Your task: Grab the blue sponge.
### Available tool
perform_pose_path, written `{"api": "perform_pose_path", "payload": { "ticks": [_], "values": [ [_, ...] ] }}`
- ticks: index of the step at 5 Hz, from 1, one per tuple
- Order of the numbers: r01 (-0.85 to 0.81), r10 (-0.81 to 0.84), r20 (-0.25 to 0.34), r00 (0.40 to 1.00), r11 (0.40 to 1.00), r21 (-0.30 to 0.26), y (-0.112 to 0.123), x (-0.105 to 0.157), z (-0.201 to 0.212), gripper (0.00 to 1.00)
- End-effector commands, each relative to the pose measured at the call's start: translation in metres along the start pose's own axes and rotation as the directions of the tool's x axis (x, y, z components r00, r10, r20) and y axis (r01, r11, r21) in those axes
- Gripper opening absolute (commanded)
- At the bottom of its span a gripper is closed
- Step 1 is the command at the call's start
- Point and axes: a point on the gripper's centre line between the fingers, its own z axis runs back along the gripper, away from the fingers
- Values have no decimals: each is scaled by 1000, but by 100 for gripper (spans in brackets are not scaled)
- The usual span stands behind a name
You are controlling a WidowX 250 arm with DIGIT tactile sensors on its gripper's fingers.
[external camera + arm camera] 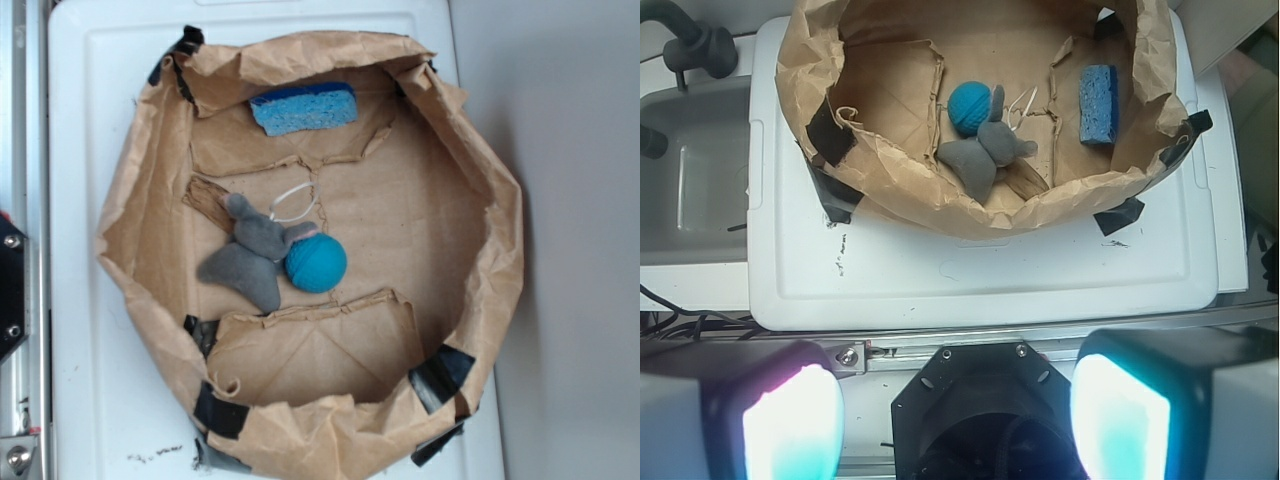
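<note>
Both my fingers hang released, well apart from the flat rectangular light-blue sponge, which lies far and right inside the crumpled brown paper bag, long axis pointing away from me.

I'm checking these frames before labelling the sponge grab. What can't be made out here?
- Gripper, wrist view: the frame's bottom edge cuts off the fingertips; the pads glow and blur. The exterior view shows no gripper.
- Blue sponge: underside hidden in both views, and whether it leans on the paper bag wall is unclear.
- Grey plush toy: covers part of the teal ball and the white loop.
</note>
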Motion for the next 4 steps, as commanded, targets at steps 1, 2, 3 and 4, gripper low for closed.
{"api": "perform_pose_path", "payload": {
  "ticks": [1,2,3,4],
  "values": [
    [0,0,0,1000,1000,0,0,0,0,100],
    [-81,80,11,997,996,46,26,49,-20,100],
    [-114,114,4,993,991,72,45,98,-36,100],
    [-91,91,-4,996,996,24,55,148,-42,100]
  ]
}}
